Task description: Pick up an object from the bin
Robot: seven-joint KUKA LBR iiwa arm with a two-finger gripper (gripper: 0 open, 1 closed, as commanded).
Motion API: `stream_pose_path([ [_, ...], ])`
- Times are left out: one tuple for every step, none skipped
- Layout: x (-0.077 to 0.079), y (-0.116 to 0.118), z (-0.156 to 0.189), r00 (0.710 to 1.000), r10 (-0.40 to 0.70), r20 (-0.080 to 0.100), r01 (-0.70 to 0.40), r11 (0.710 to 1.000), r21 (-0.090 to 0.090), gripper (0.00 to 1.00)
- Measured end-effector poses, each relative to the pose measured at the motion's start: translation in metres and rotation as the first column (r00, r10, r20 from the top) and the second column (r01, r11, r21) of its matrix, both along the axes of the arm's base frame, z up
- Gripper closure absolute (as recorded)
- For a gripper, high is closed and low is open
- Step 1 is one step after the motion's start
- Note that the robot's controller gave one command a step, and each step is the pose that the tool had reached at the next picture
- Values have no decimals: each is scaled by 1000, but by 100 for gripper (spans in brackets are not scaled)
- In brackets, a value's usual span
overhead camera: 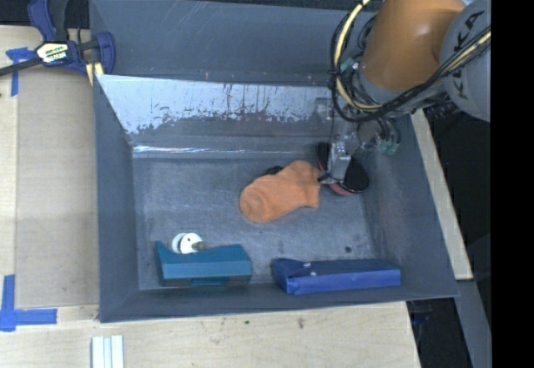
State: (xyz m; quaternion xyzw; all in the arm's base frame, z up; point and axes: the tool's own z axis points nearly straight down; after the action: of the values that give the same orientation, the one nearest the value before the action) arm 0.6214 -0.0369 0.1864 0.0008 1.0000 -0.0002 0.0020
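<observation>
Gripper point(338, 168): low at right of centre in the bin point(113, 191), at the right end of an orange sock-like cloth point(279, 195); whether apart or together, you cannot tell. Step, likely: the grasp. Next you need a firm pinch before lifting. Cloth: limp, bunched, mid-frame, beside a dark object point(357, 180).

An orange sock-like cloth point(275, 198), soft and lumpy, lies flat on the bin floor just right of the frame's centre. Its wide rounded end points to the lower left and its narrower end runs to the upper right. That narrow end reaches the gripper point(338, 174), and just beside it to the right lies a small black rounded thing point(357, 179) with a reddish edge at its lower left, partly hidden, so its kind cannot be told.
</observation>
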Motion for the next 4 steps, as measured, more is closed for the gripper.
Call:
stream_pose_path([
  [1,-41,-64,992,-124,2,124,992,1,0],
  [-32,18,-47,999,45,-3,-45,999,0,0],
  [-16,-20,-62,997,-82,3,82,997,2,0],
  [-28,-9,-94,993,-120,1,120,993,-2,0],
])
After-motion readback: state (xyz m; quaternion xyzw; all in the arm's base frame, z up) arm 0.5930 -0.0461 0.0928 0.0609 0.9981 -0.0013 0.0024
